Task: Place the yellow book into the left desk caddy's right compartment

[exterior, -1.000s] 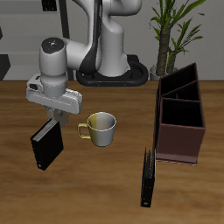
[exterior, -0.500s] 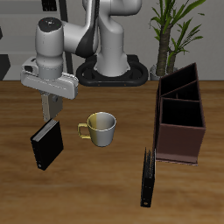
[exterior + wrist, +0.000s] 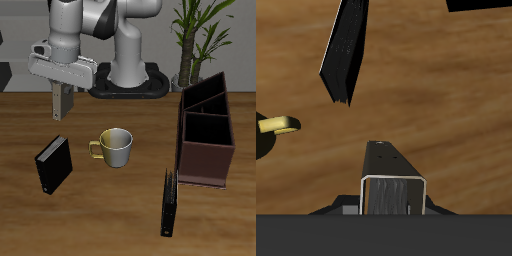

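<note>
My gripper [image 3: 60,108] hangs high above the table behind the black book and is shut on the yellow book [image 3: 60,98], a small grey-tan slab held upright below the hand. In the wrist view the yellow book [image 3: 393,182] shows edge-on between the jaws. The left desk caddy [image 3: 206,150], a dark maroon open-top box with three cells, stands at the far side of the table from the gripper, beyond the mug.
A larger black book with a white edge [image 3: 53,165] stands on the table below the gripper, and it also shows in the wrist view [image 3: 346,48]. A white mug [image 3: 116,146] with a yellow handle stands mid-table. A thin black book [image 3: 169,202] stands edge-on before the caddy.
My gripper has risen well above the table and moved back, carrying the yellow book up with it. The black book, mug and caddy have not moved.
</note>
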You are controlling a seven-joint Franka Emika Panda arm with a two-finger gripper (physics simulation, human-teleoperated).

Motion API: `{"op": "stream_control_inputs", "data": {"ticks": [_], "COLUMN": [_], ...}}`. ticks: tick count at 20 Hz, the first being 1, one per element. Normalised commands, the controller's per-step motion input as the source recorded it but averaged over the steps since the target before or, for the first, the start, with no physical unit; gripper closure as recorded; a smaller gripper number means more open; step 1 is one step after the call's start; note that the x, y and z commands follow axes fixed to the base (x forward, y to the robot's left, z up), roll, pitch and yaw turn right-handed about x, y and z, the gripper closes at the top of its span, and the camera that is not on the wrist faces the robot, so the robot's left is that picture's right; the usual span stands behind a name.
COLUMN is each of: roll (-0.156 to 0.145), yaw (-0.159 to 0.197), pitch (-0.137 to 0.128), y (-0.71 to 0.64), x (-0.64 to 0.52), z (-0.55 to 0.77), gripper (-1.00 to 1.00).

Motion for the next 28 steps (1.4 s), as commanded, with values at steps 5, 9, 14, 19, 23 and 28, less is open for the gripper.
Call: {"op": "stream_control_inputs", "data": {"ticks": [5,9,14,19,23,28], "roll": [0.046,0.027,0.013,0.043,0.028,0.045], "yaw": [0.027,0.002,-0.016,0.000,-0.001,0.040], "pitch": [-0.036,-0.022,-0.024,-0.022,-0.005,-0.016], "y": [0.51,0.37,0.48,0.58,0.38,0.67], "x": [0.10,0.12,0.18,0.10,0.06,0.07], "z": [0.39,0.26,0.39,0.29,0.13,0.13], "gripper": [1.00,1.00,1.00,1.00,1.00,1.00]}}
